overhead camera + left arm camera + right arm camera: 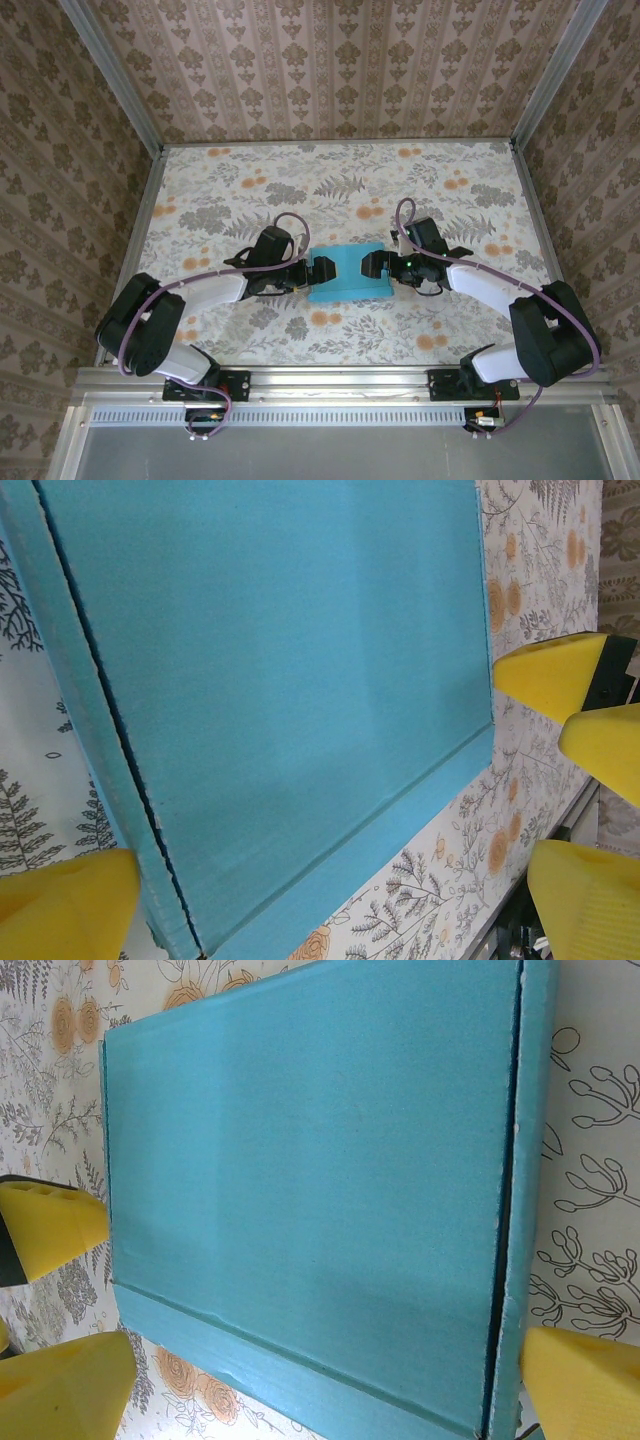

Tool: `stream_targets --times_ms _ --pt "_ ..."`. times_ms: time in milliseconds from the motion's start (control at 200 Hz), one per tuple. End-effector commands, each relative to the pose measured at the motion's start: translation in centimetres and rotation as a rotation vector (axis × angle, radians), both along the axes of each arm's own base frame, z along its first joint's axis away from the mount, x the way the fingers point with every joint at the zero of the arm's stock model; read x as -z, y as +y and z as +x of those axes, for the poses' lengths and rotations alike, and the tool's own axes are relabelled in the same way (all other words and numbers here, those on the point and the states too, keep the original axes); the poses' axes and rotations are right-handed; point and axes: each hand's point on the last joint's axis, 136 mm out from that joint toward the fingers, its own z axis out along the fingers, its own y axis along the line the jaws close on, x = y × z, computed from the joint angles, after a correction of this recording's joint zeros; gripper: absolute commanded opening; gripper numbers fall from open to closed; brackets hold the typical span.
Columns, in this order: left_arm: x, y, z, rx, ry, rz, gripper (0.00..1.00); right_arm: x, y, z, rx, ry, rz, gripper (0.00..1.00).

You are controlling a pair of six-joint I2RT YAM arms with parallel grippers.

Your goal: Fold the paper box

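**Top external view: two wide claws bracket a box that looks nearly shut**

The top external view shows the paper box [348,287] lying flat at the middle of the table [470,200], turquoise side up. The left claw [319,270] is at its left end and the right claw [372,265] at its right end. Both claws are spread wide and hold nothing.

From the left wrist, one yellow fingertip [70,905] sits low just outside the left end, where a dark seam [105,710] splits a narrow side strip from the broad top panel. The right wrist shows a similar seam [505,1190] at the right end, running beside its own fingertip [580,1375]. A pressed crease [300,1345] crosses the panel near the front long edge. Whether any fingertip touches the card, I cannot tell.

The box looks formed, and the open seams suggest the remaining job is seating those side strips.

- One claw should bear down flat on the top panel, close to one seam, so the box cannot skate on the cloth.
- The other should push the strip inward low down, near the table, starting at a corner and working along it.
- The card is thin, so a push at mid-height will likely buckle it, and closing on the panel alone may lift the lid.
- Go slowly and keep both ends square.
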Motion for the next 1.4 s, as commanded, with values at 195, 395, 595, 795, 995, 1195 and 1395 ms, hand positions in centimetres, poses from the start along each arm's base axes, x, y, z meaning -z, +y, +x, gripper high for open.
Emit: stream_targets --times_ms 195,395,595,795,995,1195,1395 --pt "-2.3 -1.2 0.2 0.017 -0.022 -0.078 1.0 -1.0 0.6 -0.1 -0.019 -0.016 0.026 1.0" --pt "-3.6 -1.3 0.3 0.015 -0.044 -0.108 1.0 -1.9 0.8 -0.1 -0.022 -0.03 0.05 1.0" --pt "-3.8 -1.2 0.3 0.012 -0.045 -0.116 1.0 -2.7 0.8 -0.1 -0.02 -0.045 0.067 1.0" --pt "-4.1 -1.1 0.4 -0.001 -0.034 -0.126 1.0 -3.2 0.9 -0.1 -0.014 -0.042 0.084 1.0" --pt "-3.6 -0.7 0.4 -0.01 -0.027 -0.107 1.0 -3.2 0.3 0.0 0.006 -0.038 0.055 1.0" --pt "-1.5 -0.1 0.2 -0.017 -0.004 -0.052 1.0 -1.4 -0.2 -0.1 0.019 -0.004 0.011 1.0" --pt "-0.1 0.1 0.2 -0.022 0.013 -0.022 1.0 -0.4 -0.7 -0.1 0.03 0.007 -0.025 1.0"
